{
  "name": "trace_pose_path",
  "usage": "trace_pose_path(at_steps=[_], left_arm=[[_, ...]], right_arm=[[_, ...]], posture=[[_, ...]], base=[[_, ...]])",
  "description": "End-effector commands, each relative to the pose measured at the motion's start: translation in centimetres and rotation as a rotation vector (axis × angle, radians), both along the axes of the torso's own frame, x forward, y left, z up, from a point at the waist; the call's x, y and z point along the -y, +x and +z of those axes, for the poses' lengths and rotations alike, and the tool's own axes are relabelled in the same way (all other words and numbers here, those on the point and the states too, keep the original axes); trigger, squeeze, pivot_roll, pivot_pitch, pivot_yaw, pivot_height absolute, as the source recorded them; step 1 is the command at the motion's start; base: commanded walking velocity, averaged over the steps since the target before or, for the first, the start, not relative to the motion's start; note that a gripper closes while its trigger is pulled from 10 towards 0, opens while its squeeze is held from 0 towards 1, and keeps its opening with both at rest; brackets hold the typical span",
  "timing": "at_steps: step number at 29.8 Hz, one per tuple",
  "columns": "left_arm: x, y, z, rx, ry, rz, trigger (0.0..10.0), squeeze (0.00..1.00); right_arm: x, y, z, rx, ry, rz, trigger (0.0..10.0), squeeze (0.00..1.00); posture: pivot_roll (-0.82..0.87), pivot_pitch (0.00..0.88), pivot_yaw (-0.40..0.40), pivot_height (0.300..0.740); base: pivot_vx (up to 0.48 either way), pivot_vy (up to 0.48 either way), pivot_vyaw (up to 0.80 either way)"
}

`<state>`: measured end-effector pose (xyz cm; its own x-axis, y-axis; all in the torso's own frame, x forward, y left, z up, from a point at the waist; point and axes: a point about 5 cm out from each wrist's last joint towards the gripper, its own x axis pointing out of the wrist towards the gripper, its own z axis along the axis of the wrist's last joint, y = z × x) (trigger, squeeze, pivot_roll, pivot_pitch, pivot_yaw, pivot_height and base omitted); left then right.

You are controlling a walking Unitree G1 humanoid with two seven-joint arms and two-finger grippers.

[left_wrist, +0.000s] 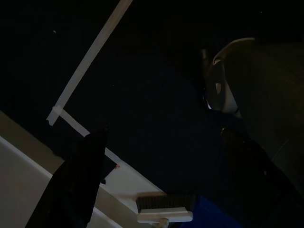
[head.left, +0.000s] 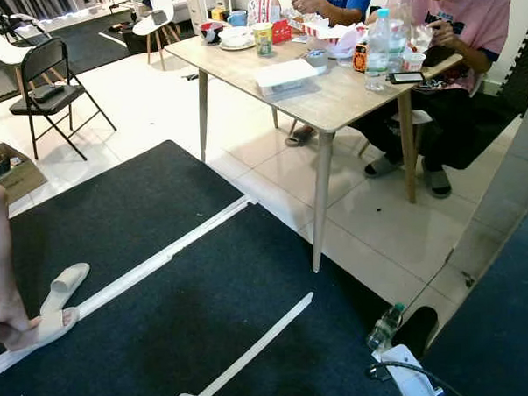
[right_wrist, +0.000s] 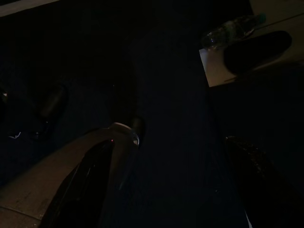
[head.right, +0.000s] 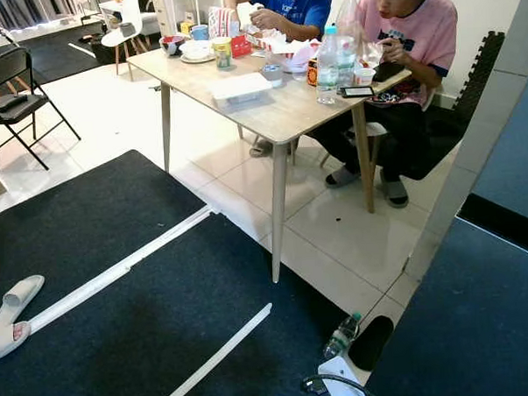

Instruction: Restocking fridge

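A small plastic bottle (head.left: 385, 326) with a green cap lies on the white tile at the edge of the dark mat (head.left: 164, 325), also seen as the bottle (right_wrist: 228, 29) in the right wrist view. Taller water bottles (head.left: 378, 48) stand on the wooden table (head.left: 330, 94). A tall grey panel (head.right: 480, 127) rises at the right. My left gripper (left_wrist: 164, 135) hangs over the dark mat, open and holding nothing. Low over the same mat, the right gripper (right_wrist: 168, 142) is open and holds nothing.
Two people sit at the far side of the table among cups, bowls and food boxes. A black folding chair (head.left: 49, 85) stands at the left. A person's foot in a white slipper (head.left: 42, 326) rests on the mat. A black slipper (head.right: 371, 342) lies beside the bottle.
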<state>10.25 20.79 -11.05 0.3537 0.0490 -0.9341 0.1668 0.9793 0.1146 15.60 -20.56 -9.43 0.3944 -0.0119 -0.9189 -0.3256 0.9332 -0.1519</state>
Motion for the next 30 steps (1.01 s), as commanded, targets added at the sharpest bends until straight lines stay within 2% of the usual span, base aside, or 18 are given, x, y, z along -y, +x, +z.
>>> trace_pose_path(at_steps=[1,12,20,30], left_arm=[[-0.4,-0.2,0.0,-0.002,0.009,-0.014,10.0,0.0],[-0.3,-0.3,0.0,-0.014,0.003,-0.023,10.0,0.0],[-0.4,-0.4,-0.1,-0.03,0.011,-0.048,10.0,0.0],[-0.4,-0.5,-0.1,-0.038,0.014,-0.067,10.0,0.0]], right_arm=[[-0.3,0.3,0.0,0.001,0.0,0.013,10.0,0.0],[0.1,-0.2,0.0,-0.01,-0.004,0.018,10.0,0.0],[1.4,-0.9,0.0,-0.024,-0.017,0.022,10.0,0.0],[0.9,-0.2,0.1,-0.018,-0.014,0.033,10.0,0.0]], posture=[[0.0,0.0,0.054,0.74],[-0.01,0.0,0.046,0.74],[-0.01,0.0,0.045,0.74],[-0.02,0.0,0.048,0.74]], base=[[0.0,0.0,0.0],[0.0,0.0,0.0],[0.0,0.0,0.0],[0.276,0.0,0.0]])
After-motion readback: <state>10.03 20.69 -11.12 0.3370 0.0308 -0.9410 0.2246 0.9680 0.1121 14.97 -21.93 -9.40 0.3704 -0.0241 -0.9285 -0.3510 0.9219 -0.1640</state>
